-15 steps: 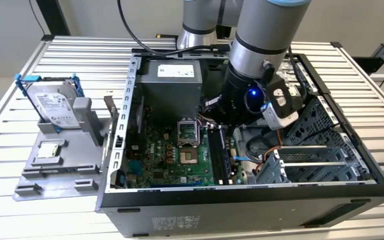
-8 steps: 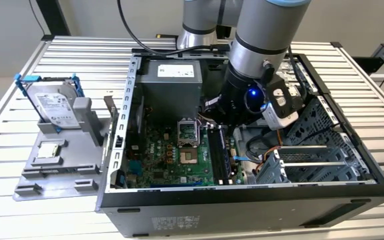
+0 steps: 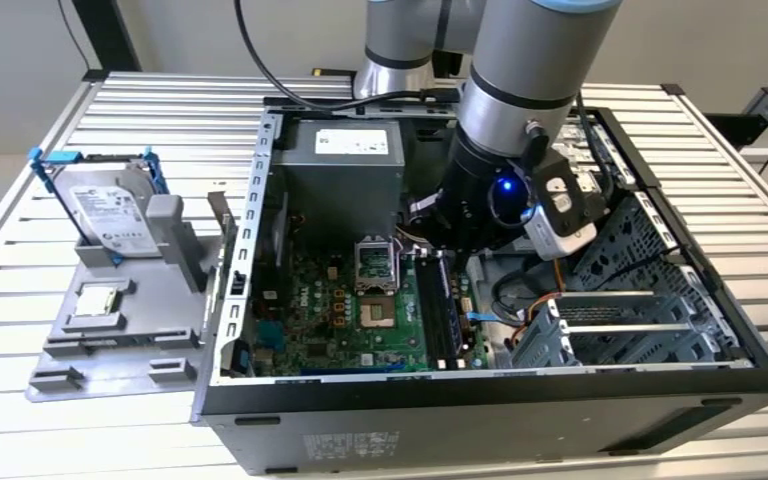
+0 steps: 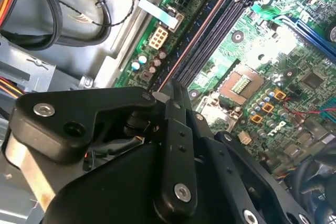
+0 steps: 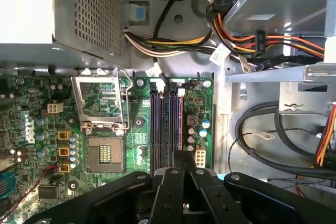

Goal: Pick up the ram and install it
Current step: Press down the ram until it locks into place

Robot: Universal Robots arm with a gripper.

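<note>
Second wrist view has the hand (image 4: pixel 173 95) pressed together, pinching the ram (image 4: pixel 193 40) edge-on — it sits over the outermost memory slot (image 5: pixel 180 129) inside the case (image 3: pixel 491 395). Keep it square and push evenly, I'd say.

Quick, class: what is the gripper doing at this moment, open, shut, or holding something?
Gripper: shut on the ram, a thin stick standing edge-on in the outermost of the memory slots on the motherboard.
</note>
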